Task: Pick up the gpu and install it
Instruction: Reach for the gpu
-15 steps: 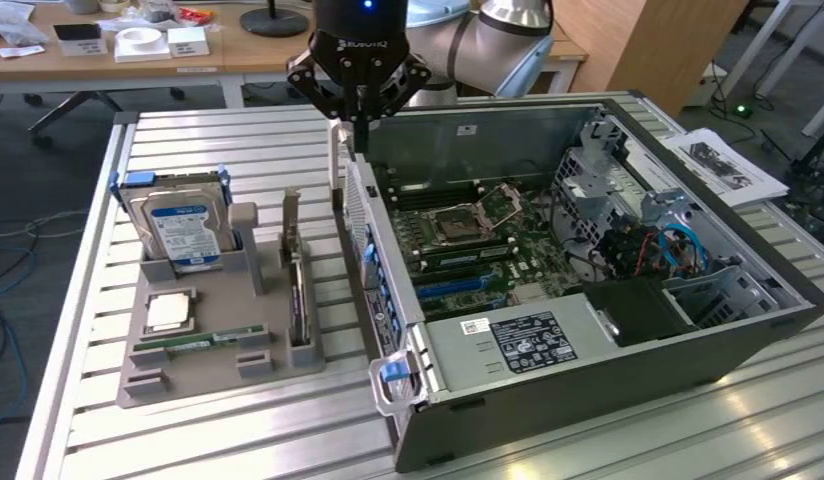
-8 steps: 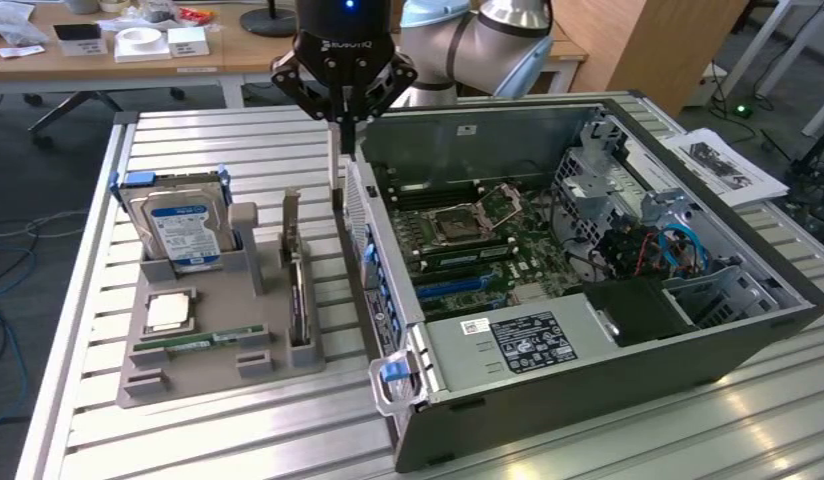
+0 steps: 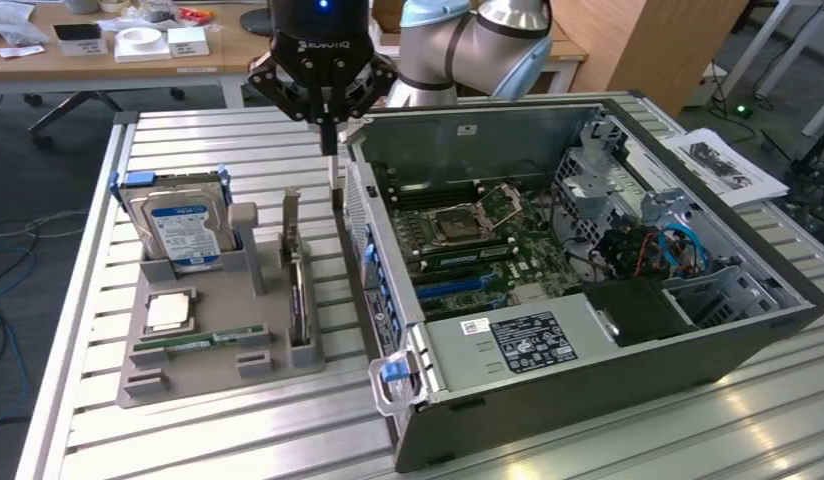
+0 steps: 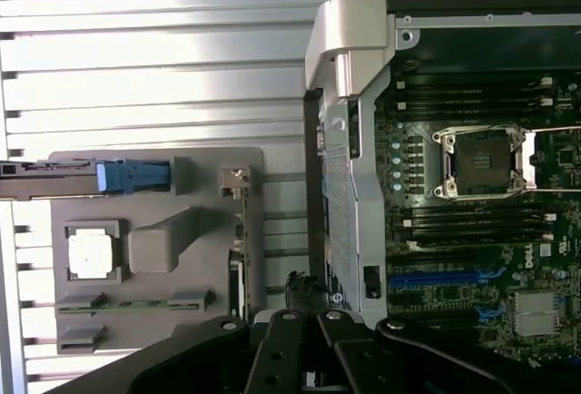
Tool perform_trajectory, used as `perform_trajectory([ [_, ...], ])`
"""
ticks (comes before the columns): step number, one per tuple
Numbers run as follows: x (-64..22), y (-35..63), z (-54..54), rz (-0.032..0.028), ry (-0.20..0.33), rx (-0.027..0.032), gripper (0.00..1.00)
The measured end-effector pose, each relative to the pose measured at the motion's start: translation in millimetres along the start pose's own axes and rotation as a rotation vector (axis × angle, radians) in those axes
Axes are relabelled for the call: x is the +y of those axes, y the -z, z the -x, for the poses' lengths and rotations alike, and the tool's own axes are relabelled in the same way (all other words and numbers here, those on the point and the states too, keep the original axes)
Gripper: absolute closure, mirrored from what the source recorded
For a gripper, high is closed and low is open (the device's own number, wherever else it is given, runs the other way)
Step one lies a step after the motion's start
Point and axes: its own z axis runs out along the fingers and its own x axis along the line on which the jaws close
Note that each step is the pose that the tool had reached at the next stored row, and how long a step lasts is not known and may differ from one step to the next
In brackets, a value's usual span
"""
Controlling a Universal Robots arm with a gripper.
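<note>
Gripper [image 3: 329, 140] hangs clenched and empty; I judge the pickup step not yet begun. Below it and slightly aside, the gpu [image 3: 297, 290] stands on edge in the grey holder [image 3: 185, 365], untouched. Grasping calls for parted fingers aligned over its top edge.

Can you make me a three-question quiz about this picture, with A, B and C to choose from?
1. Where is the gpu? A in the computer B in the grey holder C on the floor
2. What colours are on the hard drive label? A red B green C blue and white
3. The hand is: A shut B wide open C holding a cup
B, it stands upright in a slot there; C, blue and white show on it; A, its tips are pressed together.
</note>
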Motion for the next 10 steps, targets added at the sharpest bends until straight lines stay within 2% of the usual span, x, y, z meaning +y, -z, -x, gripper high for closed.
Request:
perform_trajectory([
  [10,-0.5,0.1,-20.7,-0.0001,-0.002,-0.0001,0.89],
])
